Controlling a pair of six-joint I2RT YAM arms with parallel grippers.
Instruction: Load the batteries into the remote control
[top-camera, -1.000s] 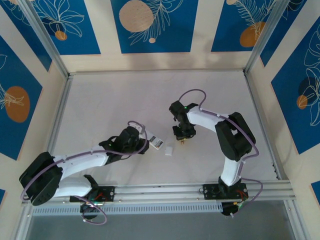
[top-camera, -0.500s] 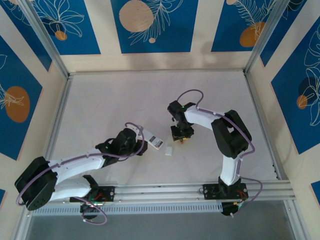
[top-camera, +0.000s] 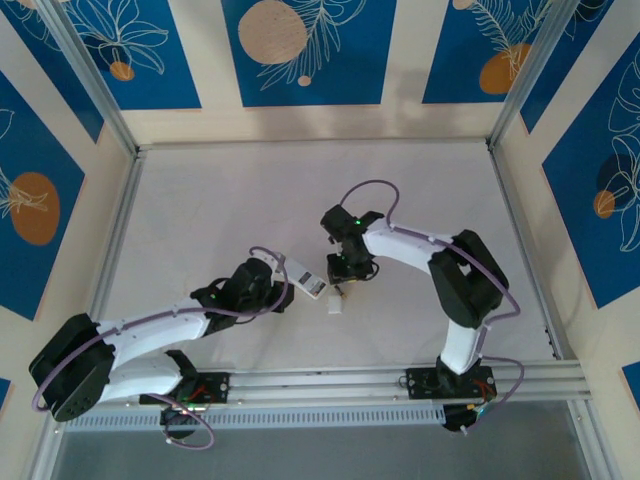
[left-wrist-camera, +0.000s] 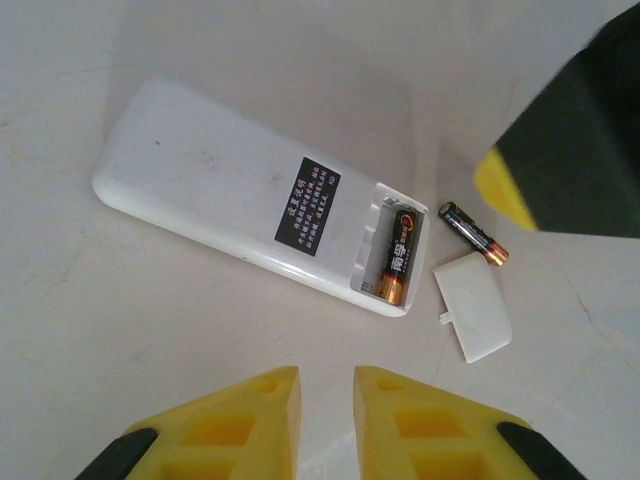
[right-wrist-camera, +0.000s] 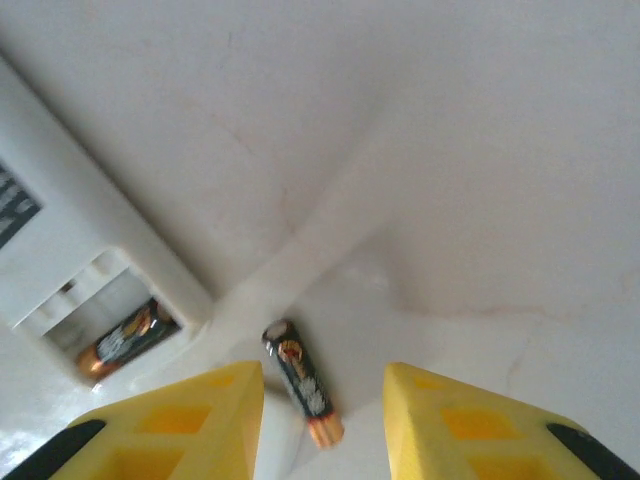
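The white remote control (left-wrist-camera: 230, 190) lies face down on the table with its battery bay open. One battery (left-wrist-camera: 400, 265) sits in the bay's outer slot, and the slot beside it is empty. The second battery (right-wrist-camera: 303, 383) lies loose on the table just off the remote's end, between the spread fingers of my right gripper (right-wrist-camera: 323, 400), which is open; its gold end points toward the camera. My left gripper (left-wrist-camera: 327, 400) is open and hovers a short way from the remote's long side with nothing between its fingers. In the top view the remote (top-camera: 306, 277) lies between the two grippers.
The small white battery cover (left-wrist-camera: 475, 305) lies loose beside the remote's open end, close to the loose battery. My right gripper's finger (left-wrist-camera: 575, 140) hangs over that spot in the left wrist view. The white tabletop (top-camera: 220, 200) is walled by metal rails.
My right gripper has moved left and a little toward the remote's open end. The left arm shifted slightly at first and has since stayed still.
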